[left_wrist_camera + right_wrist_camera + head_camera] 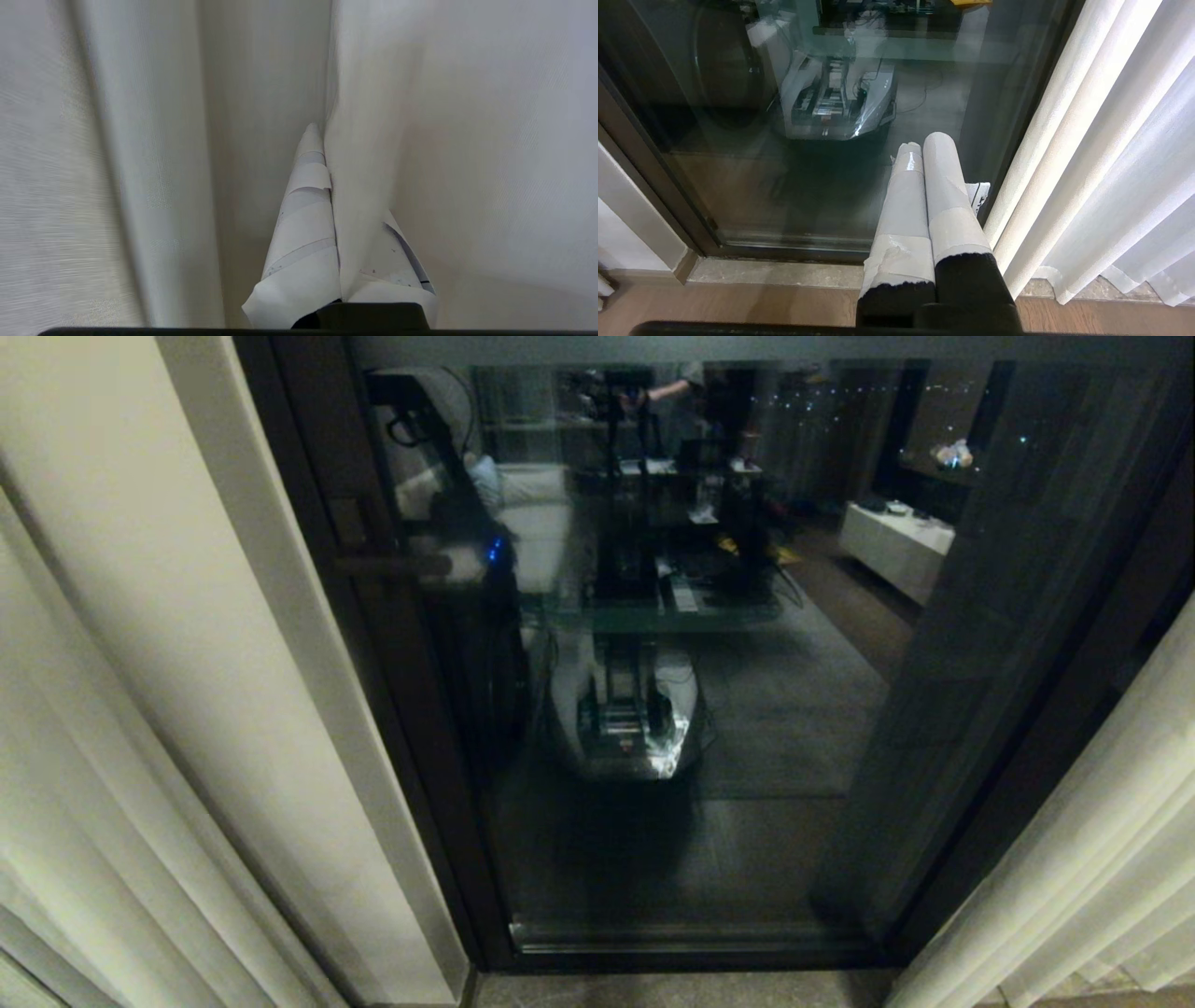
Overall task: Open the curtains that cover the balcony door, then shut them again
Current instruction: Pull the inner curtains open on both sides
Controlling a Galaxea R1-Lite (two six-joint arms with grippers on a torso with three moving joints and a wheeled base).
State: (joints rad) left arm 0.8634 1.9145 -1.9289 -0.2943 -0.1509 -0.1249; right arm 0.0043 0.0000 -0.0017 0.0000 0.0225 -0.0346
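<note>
Cream fabric fills the left wrist view: the left tool point(327, 196), its taped fingers point(306, 219) pressed shut, has a fold of the curtains point(467, 140) caught between them, the cloth running down the seam where the two fingers meet and draping over the one on the far side. More folds hang close on every side of that tool, so it has almost no free room.

In the right wrist view the right tool point(927, 186) hangs low, fingers closed on each other with nothing between them. It sits just above a stone sill point(775, 273) that borders the wooden floor point(738, 303), with the hemmed bottom edge of the right-hand curtain point(1087, 186) just beside it; whether they touch cannot be told.

From the head view, neither arm shows. The curtains are drawn apart: one bunch of folds point(121, 756) stands at the left edge against a pale wall strip point(308, 709), the other point(1092, 859) at the lower right corner. Between them the balcony door point(794, 709) is uncovered, its dark frame point(411, 709) running down to the bottom track. A short bar handle point(392, 565) sticks out from the left side of the frame. The glass reflects the robot's base and a room behind it.
</note>
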